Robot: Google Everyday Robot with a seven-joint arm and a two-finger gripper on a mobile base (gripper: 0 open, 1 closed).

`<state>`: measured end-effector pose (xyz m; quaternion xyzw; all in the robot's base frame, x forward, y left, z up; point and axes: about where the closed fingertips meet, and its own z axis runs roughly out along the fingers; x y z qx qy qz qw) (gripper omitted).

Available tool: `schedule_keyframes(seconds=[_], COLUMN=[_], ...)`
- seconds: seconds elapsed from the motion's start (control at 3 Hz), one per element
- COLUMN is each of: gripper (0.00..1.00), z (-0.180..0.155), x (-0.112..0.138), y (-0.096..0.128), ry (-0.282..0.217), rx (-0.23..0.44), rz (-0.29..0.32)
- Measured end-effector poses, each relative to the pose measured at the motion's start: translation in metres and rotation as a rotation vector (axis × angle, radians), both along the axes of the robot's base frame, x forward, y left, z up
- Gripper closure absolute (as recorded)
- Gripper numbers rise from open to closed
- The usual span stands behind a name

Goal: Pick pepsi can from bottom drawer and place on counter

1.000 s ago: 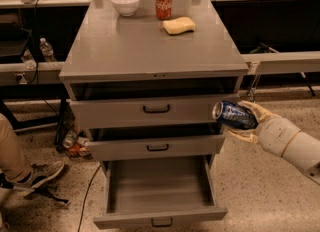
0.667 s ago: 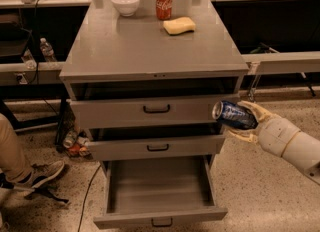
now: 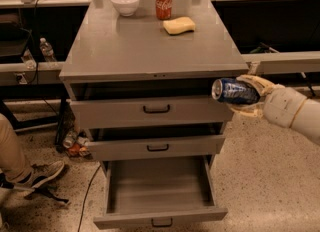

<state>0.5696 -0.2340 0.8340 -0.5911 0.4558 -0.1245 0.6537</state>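
My gripper [image 3: 239, 96] comes in from the right and is shut on the pepsi can [image 3: 232, 90], a blue can held on its side with its silver end pointing left. It hangs beside the cabinet's right front corner, level with the top drawer and just below the counter [image 3: 145, 46]. The bottom drawer [image 3: 159, 186] is pulled out and its tray holds nothing.
On the counter's far end stand a white bowl [image 3: 125, 2], a red Coca-Cola can [image 3: 163, 2] and a yellow sponge [image 3: 179, 25]. The top drawer [image 3: 150, 110] and middle drawer [image 3: 155, 146] are slightly open. A person's leg and shoe [image 3: 30, 173] are at the left.
The gripper with the can has risen slightly beside the cabinet's right side. Nothing else has moved.
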Motion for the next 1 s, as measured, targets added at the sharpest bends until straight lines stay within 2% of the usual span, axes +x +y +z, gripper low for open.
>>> schedule_keyframes(seconds=[0.33,1.0], gripper=[1.0,1.0], z=[0.046,0.059], x=[0.028,0.096], y=[0.012,0.073], ry=[-0.04,0.013], rx=[-0.147,-0.505], rz=[0.124,0.404])
